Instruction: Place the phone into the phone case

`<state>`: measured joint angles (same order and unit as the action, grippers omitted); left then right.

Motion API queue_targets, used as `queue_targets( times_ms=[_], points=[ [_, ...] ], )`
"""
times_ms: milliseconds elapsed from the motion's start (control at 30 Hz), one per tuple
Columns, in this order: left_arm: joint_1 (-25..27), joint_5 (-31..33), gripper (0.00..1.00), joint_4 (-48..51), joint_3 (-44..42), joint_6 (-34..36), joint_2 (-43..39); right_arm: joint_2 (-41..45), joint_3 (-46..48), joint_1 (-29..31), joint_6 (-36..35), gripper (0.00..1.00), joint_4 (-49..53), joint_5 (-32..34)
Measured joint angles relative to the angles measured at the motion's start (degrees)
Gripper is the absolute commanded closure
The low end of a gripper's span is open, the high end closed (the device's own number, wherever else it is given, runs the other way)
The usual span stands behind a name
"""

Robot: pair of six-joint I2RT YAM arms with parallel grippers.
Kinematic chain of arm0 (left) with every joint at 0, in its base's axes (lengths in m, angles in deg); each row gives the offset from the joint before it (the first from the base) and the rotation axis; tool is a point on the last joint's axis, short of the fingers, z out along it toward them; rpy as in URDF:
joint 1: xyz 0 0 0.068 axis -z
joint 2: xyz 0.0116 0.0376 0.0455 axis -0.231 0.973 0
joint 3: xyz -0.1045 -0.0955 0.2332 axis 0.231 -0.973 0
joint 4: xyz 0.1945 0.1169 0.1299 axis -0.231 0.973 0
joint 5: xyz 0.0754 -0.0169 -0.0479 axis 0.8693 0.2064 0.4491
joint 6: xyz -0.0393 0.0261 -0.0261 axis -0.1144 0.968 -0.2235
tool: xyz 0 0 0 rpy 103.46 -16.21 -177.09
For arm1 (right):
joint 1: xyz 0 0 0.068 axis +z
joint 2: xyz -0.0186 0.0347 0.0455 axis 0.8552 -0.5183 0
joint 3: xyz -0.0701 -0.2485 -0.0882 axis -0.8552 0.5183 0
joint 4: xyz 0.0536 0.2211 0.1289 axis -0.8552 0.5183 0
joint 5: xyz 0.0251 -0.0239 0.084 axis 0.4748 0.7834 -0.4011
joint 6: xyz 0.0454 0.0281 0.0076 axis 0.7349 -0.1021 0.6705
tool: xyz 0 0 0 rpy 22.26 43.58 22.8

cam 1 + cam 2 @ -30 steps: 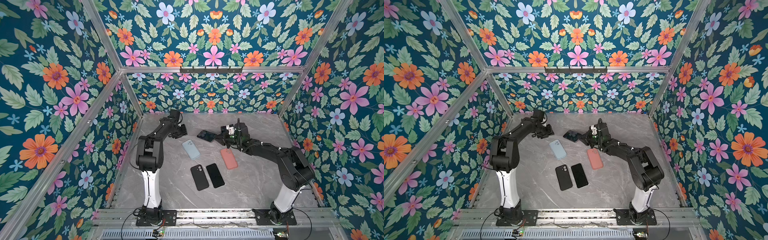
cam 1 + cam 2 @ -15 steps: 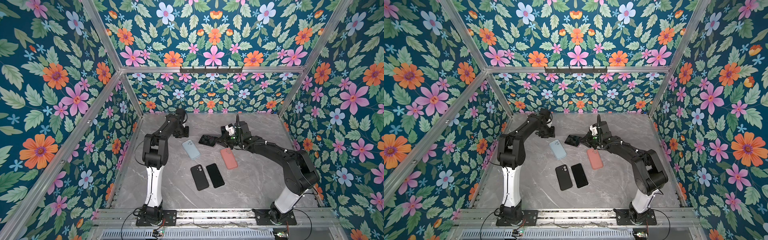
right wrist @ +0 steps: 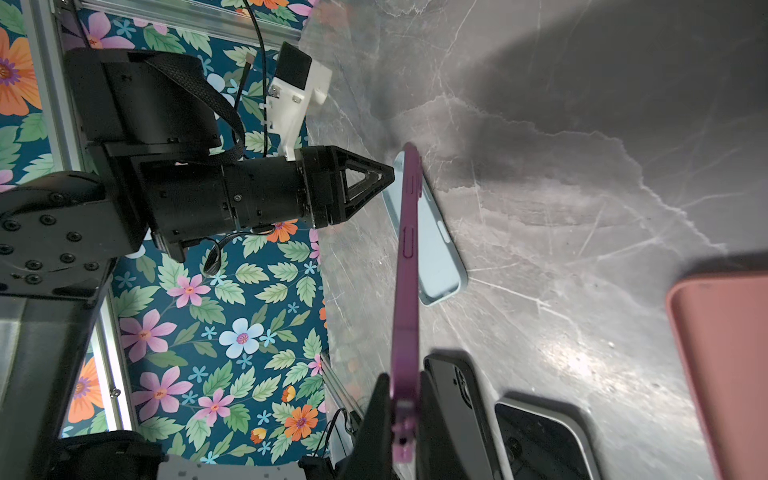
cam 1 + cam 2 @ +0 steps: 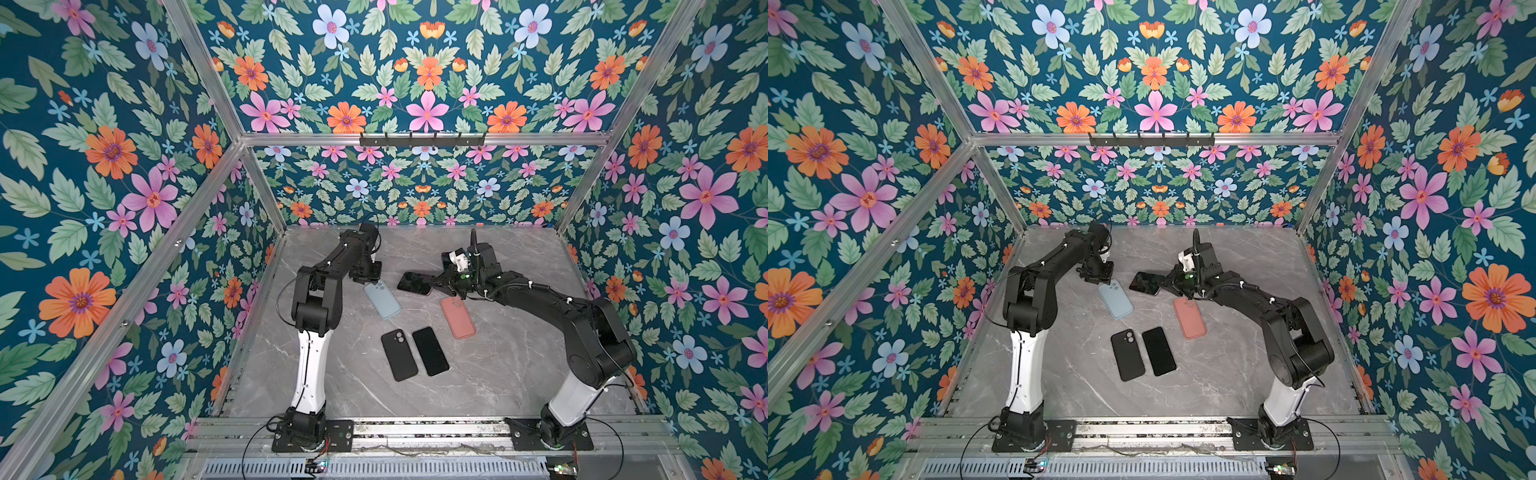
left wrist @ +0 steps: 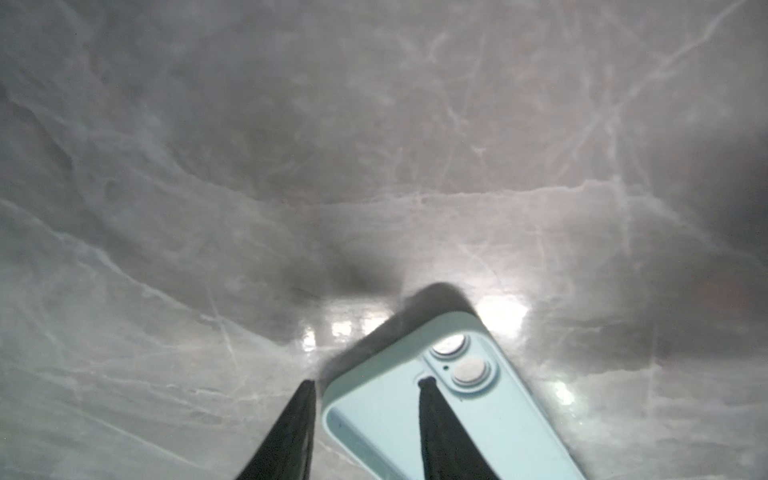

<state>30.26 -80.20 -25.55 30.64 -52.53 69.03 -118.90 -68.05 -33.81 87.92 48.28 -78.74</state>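
Right gripper [image 3: 401,384] fingers clamped on end of purple phone [image 3: 407,257]. Phone sticks out past fingertips, edge-on above table, likely kept free for lowering into case. Left gripper [image 5: 365,384] fingers narrowly apart, astride corner of blue case [image 5: 490,415], probably to steady it. Pinch unconfirmed.

No legible text or markings

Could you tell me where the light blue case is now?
In both top views the light blue case lies on the table, left of centre, its camera end under the left claw, with the phone in the right claw to its right.
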Motion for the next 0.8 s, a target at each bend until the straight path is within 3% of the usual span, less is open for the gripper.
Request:
queue_targets(
  times_ms=[100,433,800],
  points=[
    [0.00,0.24,0.69,0.11,-0.24,-0.04,0.22,0.00,-0.02,0.00,0.00,1.00,0.00,0.00],
    [0.00,1.62,0.79,0.26,-2.97,-0.66,-1.03,0.39,-0.55,0.72,-0.26,1.00,1.46,0.20],
    [0.00,0.55,0.80,-3.02,-12.85,-5.05,-6.51,-1.03,-3.78,0.81,-3.58,1.00,5.42,-4.15]
  ],
)
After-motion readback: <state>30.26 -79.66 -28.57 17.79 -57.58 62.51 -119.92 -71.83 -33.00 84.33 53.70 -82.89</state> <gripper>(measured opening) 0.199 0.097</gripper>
